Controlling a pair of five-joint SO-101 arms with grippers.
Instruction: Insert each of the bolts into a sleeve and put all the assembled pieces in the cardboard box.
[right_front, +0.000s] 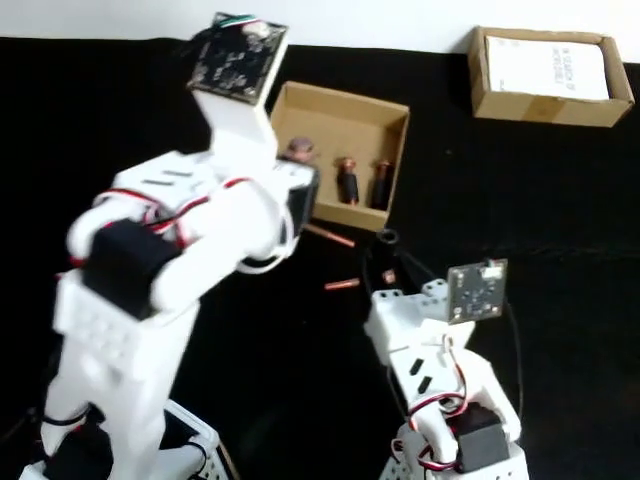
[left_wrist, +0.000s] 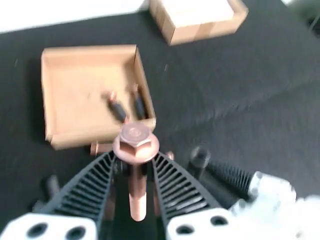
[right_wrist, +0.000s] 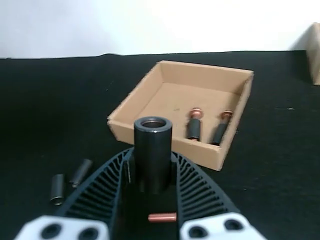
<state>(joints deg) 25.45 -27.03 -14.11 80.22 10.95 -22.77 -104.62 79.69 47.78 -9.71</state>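
Note:
My left gripper (left_wrist: 134, 160) is shut on a copper bolt (left_wrist: 135, 145), hex head up, near the front wall of the cardboard box (left_wrist: 60, 135). In the high view this bolt (right_front: 298, 150) shows at the box's (right_front: 345, 100) left front corner. My right gripper (right_wrist: 151, 161) is shut on an upright black sleeve (right_wrist: 152, 147), open end up, a little in front of the box (right_wrist: 145, 97). The held sleeve (right_front: 386, 238) stands in front of the box's right half. Two assembled pieces (right_wrist: 194, 125) (right_wrist: 220, 127) lie in the box.
Loose copper bolts (right_front: 330, 235) (right_front: 342, 284) lie on the black table between the arms. Two spare black sleeves (right_wrist: 57, 189) (right_wrist: 81, 172) lie to one side of the right gripper. A second cardboard box (right_front: 550, 105) with white paper stands at the far right.

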